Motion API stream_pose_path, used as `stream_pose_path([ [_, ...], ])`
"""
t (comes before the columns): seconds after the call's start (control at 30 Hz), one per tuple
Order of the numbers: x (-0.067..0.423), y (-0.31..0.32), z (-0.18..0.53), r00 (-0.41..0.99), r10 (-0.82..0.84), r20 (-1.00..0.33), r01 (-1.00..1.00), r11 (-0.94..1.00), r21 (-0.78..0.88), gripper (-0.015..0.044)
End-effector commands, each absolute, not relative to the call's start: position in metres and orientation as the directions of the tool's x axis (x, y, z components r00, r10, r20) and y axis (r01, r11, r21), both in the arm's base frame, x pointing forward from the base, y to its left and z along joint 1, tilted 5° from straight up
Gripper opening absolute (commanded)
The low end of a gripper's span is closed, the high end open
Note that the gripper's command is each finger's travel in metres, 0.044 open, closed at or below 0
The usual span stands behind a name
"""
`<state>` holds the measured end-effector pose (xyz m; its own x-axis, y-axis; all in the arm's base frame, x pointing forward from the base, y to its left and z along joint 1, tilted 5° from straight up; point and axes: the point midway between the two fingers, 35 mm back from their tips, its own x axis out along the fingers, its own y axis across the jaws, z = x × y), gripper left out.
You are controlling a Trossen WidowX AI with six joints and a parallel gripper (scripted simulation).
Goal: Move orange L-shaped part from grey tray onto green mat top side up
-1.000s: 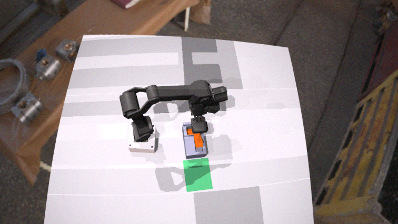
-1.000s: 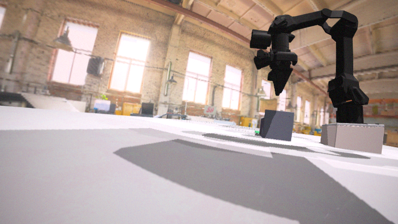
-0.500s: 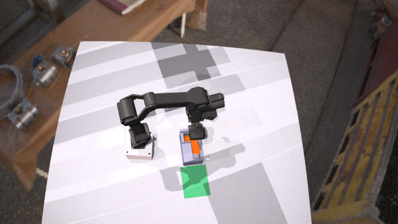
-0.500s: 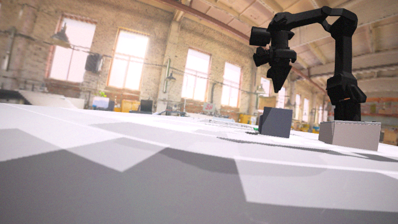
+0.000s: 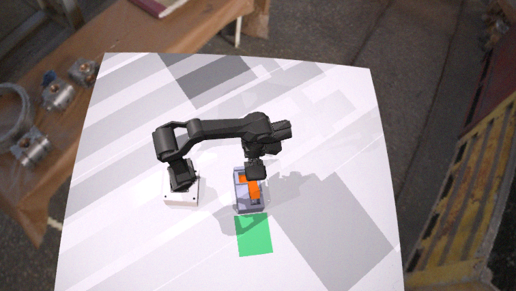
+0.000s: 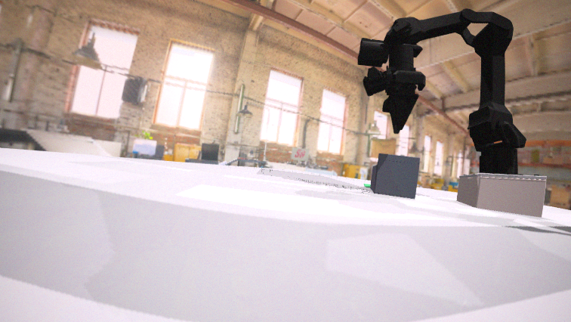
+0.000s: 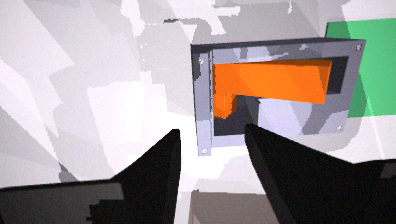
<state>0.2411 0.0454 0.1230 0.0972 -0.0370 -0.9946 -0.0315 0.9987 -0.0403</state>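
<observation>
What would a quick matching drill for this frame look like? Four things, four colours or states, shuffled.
Things:
1. L-part
2. tray
3. mat
4. end effector

States:
A. green, flat on the table beside the tray
B. part-open, holding nothing, hanging above the tray
C. orange, lying in the pocket
D. grey, with a screw at each corner

Pairs: 1-C, 2-D, 3-A, 4-B
</observation>
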Motion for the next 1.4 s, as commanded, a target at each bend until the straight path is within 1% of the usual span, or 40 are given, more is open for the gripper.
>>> stream_pose_path([
  [0.0,0.242,0.046,0.123,0.101,-0.036,-0.994,-0.031,0.999,-0.040,0.0180],
  [0.17,0.242,0.046,0.123,0.101,-0.036,-0.994,-0.031,0.999,-0.040,0.0180],
  [0.2,0.242,0.045,0.124,0.101,-0.037,-0.994,-0.012,0.999,-0.038,0.0206],
  [0.3,0.244,0.036,0.124,0.099,-0.038,-0.994,0.155,0.988,-0.023,0.0280],
  [0.37,0.247,0.026,0.125,0.097,-0.041,-0.994,0.347,0.938,-0.004,0.0280],
  [0.43,0.249,0.014,0.126,0.095,-0.043,-0.995,0.564,0.826,0.018,0.0280],
  [0.5,0.251,0.001,0.127,0.093,-0.045,-0.995,0.749,0.661,0.040,0.0280],
  [0.57,0.252,-0.012,0.129,0.091,-0.048,-0.995,0.888,0.456,0.059,0.0280],
  [0.63,0.252,-0.025,0.130,0.088,-0.050,-0.995,0.972,0.222,0.075,0.0280],
  [0.67,0.252,-0.030,0.130,0.087,-0.051,-0.995,0.989,0.122,0.081,0.0280],
  [0.7,0.252,-0.033,0.130,0.087,-0.051,-0.995,0.995,0.061,0.084,0.0280],
  [0.73,0.252,-0.034,0.130,0.087,-0.051,-0.995,0.996,0.040,0.085,0.0280],
  [0.97,0.253,-0.034,0.129,0.087,-0.051,-0.995,0.996,0.040,0.085,0.0280],
  [1.23,0.255,-0.036,0.098,0.087,-0.052,-0.995,0.996,0.040,0.085,0.0280],
  [1.37,0.256,-0.036,0.096,0.087,-0.052,-0.995,0.996,0.040,0.085,0.0280],
])
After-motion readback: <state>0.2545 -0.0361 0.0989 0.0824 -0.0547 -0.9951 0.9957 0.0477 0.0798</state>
